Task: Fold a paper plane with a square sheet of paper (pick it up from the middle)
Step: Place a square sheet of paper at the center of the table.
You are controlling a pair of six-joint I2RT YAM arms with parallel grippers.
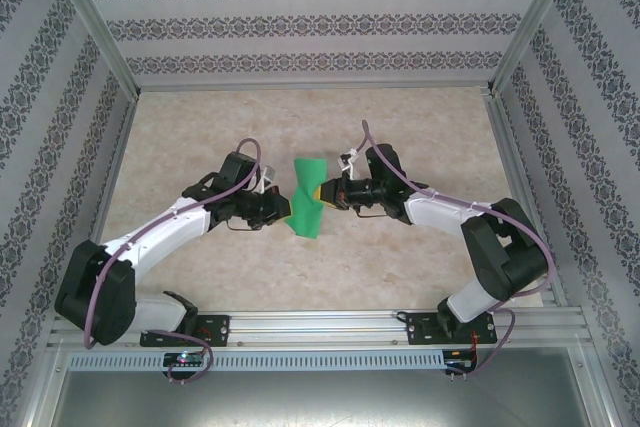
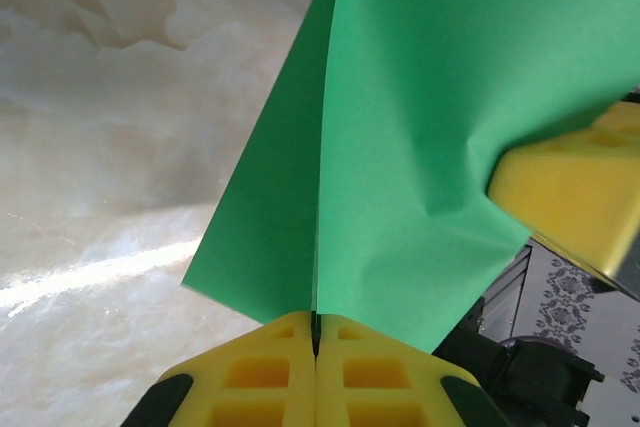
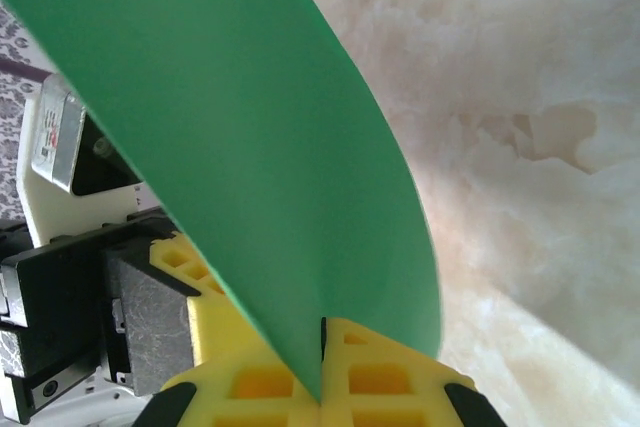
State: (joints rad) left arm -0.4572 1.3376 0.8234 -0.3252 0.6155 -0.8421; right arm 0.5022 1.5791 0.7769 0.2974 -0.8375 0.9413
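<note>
green paper [image 2: 420, 147]: runs off the top and right edges in the left wrist view, off the top and left in the right wrist one, so its outline can't be read
left gripper [image 2: 315, 332]: finger bases chopped by the bottom edge of its own camera
right gripper [image 3: 322, 337]: same deal at the bottom edge
top view: fingertips too small to tell, paper folds too

The sheet of paper [image 1: 306, 197], pinched by my left gripper [image 1: 284, 210] and right gripper [image 1: 320, 194], blocks the gap between them. The table [image 1: 300, 117] lies open beyond and to either side, until the patterned walls [image 1: 300, 27] close it in.
</note>
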